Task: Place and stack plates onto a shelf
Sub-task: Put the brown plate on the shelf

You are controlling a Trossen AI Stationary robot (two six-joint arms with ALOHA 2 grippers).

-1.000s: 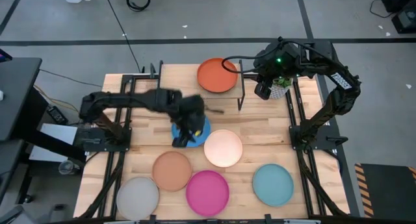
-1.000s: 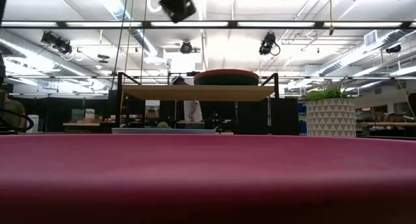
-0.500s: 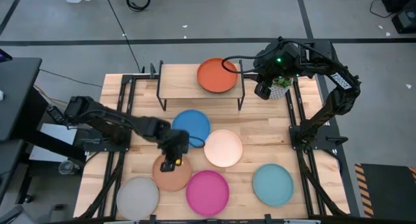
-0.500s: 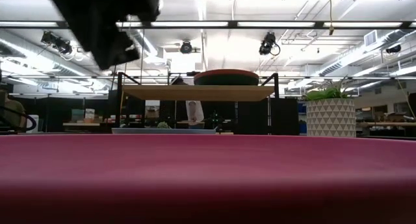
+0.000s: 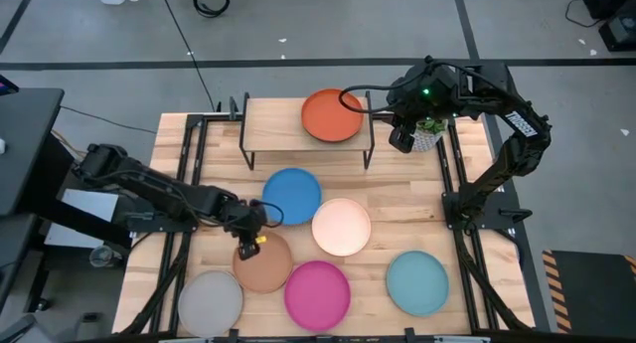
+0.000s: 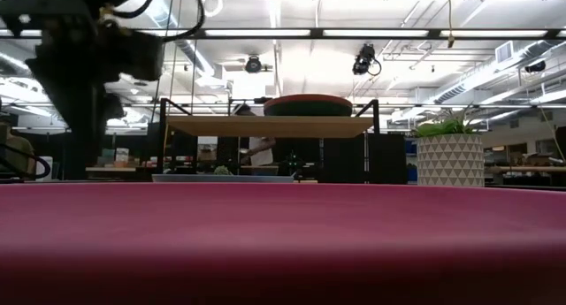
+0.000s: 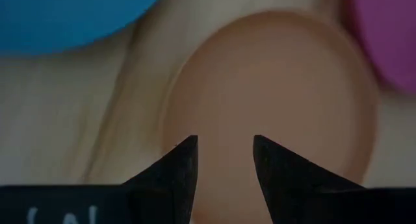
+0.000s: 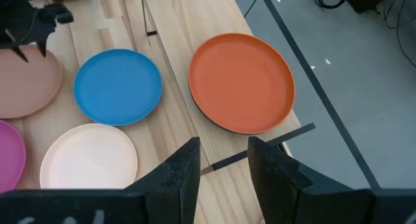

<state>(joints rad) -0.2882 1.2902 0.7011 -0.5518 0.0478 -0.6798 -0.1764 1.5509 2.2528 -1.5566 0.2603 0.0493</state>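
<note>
The light-wood shelf [image 5: 273, 124] stands at the table's far side. The orange plate [image 5: 332, 116] lies on its right half, with a dark rim [image 8: 240, 130] showing under it. The blue [image 5: 292, 194], cream [image 5: 342, 227], tan [image 5: 266, 265], magenta [image 5: 317, 292], light teal [image 5: 416, 281] and grey [image 5: 211, 300] plates lie flat on the table. My left gripper [image 5: 248, 246] is open, fingers pointing down, low over the tan plate's far-left part [image 7: 273, 87]. My right gripper [image 5: 402, 139] is open and empty, held high off the shelf's right end. My left gripper stands open over the tan plate's far-left part [image 7: 224, 113], just inside the rim, pointing down from above. I cannot tell whether its fingertips [image 7: 188, 149] touch the plate. The plate lies flat on the table.
A white patterned pot with a green plant [image 5: 427, 134] stands at the far right, beside the shelf's black legs [image 5: 367, 154]. The magenta plate [image 6: 283, 243] fills the low view's foreground. Bare tabletop lies on the shelf's left half and between the shelf and the blue plate.
My left gripper has gone from above the blue plate toward the table's near edge and a little left, and down, to stand low over the tan plate. The blue plate now shows uncovered, flat on the table. My right arm has kept still.
</note>
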